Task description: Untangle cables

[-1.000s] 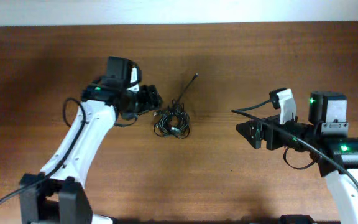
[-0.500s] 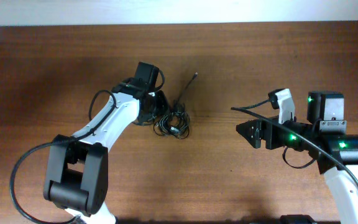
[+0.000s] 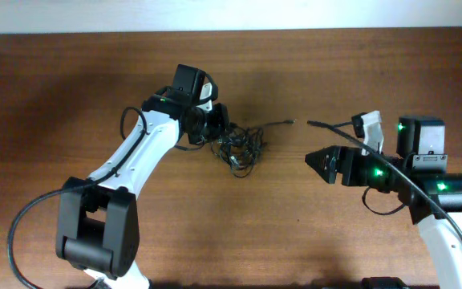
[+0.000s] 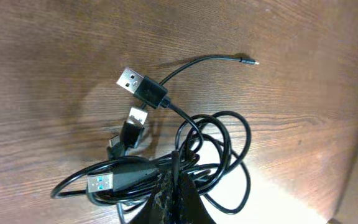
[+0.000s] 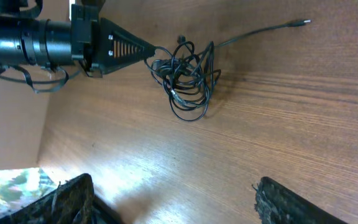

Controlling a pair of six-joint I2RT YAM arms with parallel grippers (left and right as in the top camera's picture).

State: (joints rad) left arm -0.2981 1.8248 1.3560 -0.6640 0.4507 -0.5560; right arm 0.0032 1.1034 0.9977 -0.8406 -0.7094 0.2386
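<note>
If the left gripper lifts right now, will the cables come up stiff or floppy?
Probably floppy: the cables are thin loops, so they should sag below the left gripper. Likely light too, being so thin. The loose end would probably stay clear of the table.

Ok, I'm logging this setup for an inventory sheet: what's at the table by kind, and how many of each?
Claws: 2 (left claw, right claw)
Tangled clump of black cables: 1
Total: 3
</note>
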